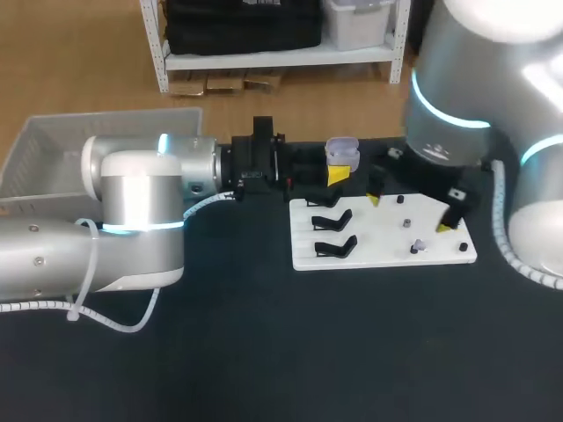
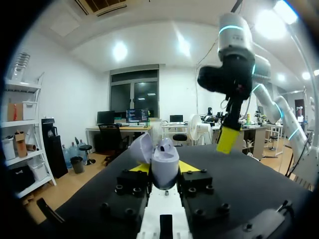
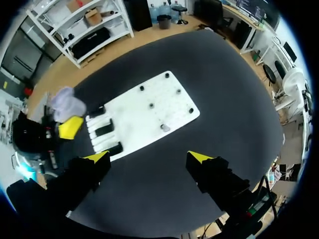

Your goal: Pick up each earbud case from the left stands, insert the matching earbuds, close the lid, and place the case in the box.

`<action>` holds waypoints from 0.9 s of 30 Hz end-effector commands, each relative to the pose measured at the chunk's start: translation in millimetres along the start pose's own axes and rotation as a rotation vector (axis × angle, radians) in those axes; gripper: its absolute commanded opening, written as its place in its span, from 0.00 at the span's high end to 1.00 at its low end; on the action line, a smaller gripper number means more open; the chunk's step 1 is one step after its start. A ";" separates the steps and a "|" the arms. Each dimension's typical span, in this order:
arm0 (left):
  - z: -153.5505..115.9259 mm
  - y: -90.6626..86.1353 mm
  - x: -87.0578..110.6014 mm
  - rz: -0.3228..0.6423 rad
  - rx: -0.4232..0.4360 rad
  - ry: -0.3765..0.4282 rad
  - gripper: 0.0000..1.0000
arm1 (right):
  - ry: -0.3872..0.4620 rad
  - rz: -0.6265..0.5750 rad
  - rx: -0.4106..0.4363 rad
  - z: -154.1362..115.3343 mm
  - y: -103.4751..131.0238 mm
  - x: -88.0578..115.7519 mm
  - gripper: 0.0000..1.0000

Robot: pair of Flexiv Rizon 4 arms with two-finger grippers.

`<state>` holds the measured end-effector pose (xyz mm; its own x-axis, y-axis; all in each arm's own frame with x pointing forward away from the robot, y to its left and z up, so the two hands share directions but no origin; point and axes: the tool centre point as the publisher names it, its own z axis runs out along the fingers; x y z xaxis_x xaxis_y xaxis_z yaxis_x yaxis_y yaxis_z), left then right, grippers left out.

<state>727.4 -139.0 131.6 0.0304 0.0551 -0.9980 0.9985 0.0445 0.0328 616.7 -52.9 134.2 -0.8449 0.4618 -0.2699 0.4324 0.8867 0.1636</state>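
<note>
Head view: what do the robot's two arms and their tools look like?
The left arm and right arm are rounded silver-white cylinders with glowing cyan rings at the joints and white spiral-wrapped cables alongside. Each ends in black hardware: the left tool and right tool both have two bright yellow fingertips.

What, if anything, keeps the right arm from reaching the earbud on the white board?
Probably nothing, so yes. The right gripper hangs open above the white board, nothing lies between it and the earbud, and the left gripper holds the earbud case beside the board.
</note>
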 end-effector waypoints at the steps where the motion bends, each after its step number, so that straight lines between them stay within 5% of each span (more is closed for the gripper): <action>1: 0.3 -2.1 1.0 0.005 -0.009 -0.005 1.00 | -0.021 0.013 -0.071 23.7 -17.7 2.0 0.00; 15: 0.3 -2.1 1.0 0.005 -0.009 -0.005 1.00 | -0.027 0.007 -0.167 68.5 -30.7 7.2 0.00; 19: 0.3 -2.1 1.0 0.005 -0.009 -0.005 1.00 | -0.034 -0.004 -0.192 74.5 -30.6 3.3 0.07; 21: 0.3 -2.1 1.0 0.005 -0.009 -0.005 1.00 | -0.029 -0.005 -0.201 77.7 -29.9 1.7 0.20; 27: 0.3 -2.1 1.0 0.005 -0.009 -0.005 1.00 | -0.028 -0.019 -0.200 89.7 -29.0 -0.6 0.39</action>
<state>727.4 -139.0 131.6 0.0303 0.0551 -0.9980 0.9985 0.0445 0.0328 628.8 -78.5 53.0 -0.8443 0.4468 -0.2959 0.3519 0.8787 0.3226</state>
